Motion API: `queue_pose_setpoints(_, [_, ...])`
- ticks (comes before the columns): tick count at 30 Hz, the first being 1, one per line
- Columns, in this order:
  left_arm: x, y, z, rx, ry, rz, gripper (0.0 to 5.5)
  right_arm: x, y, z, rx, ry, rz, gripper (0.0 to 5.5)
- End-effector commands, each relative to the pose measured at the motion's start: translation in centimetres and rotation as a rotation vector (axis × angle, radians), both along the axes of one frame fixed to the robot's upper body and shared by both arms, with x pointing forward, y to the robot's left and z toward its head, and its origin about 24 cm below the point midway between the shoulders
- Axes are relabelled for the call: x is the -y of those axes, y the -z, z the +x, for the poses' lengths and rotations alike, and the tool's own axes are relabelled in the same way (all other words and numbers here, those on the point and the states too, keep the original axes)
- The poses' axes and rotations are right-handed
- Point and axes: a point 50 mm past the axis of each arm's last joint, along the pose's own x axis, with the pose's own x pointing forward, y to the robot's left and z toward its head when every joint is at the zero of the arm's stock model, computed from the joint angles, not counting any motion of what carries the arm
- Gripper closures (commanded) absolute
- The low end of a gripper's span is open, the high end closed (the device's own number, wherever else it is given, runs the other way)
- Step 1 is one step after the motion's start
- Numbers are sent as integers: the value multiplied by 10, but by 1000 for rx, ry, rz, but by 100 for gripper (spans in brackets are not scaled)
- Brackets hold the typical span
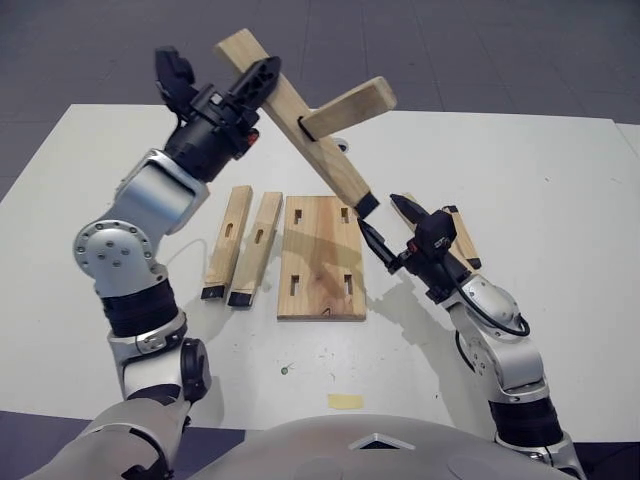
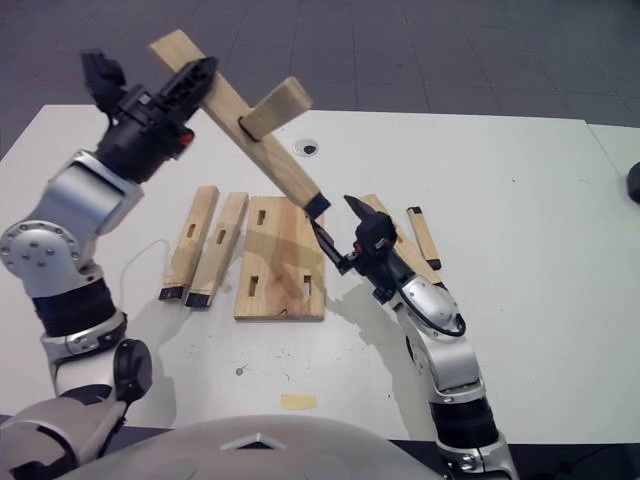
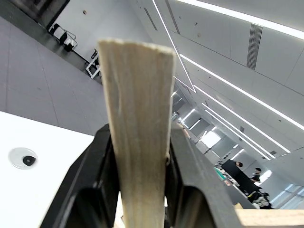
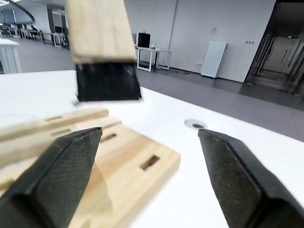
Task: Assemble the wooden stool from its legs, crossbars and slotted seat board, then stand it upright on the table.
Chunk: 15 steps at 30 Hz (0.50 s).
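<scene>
My left gripper [image 1: 262, 80] is shut on a wooden leg [image 1: 300, 120] held up in the air, tilted, with a crossbar [image 1: 350, 107] stuck through its slot. The leg's black-capped foot [image 1: 366, 205] hangs just over the right edge of the slotted seat board [image 1: 322, 257], which lies flat on the table. My right gripper [image 1: 388, 224] stands open just below and beside that foot, nothing between its fingers [image 4: 61, 175]. Two more legs [image 1: 242, 243] lie side by side left of the board. More wooden pieces [image 2: 415, 235] lie behind my right arm.
The white table [image 1: 540, 200] has free room on its right half and along the front. A small round hole [image 2: 310, 149] sits at the back centre. A yellow scrap [image 1: 345, 401] lies near the front edge.
</scene>
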Motion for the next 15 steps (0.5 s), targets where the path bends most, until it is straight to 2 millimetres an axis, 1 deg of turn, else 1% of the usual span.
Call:
queue_pose_setpoints(1, [-32, -3, -10, 21, -78, 97, 446, 17, 21, -9, -142, 43, -155, 107])
queue_pose_setpoints(4, [-52, 6, -25, -5, -81, 131, 446, 20, 32, -20, -239, 23, -232, 58])
queue_pose_setpoints(7, [-59, 22, -41, -55, -37, 170, 446, 21, 37, -29, -306, -10, -253, 15])
queue_pose_setpoints(10, [-62, 30, -51, -66, -10, 184, 446, 11, 35, -34, -324, -78, -227, 10])
queue_pose_setpoints(13, [-65, 37, -50, -95, -57, 261, 446, -4, 33, -31, -309, -126, -179, 10])
queue_pose_setpoints(15, [-64, 42, -49, -113, -78, 314, 446, -11, 32, -29, -297, -154, -176, 10])
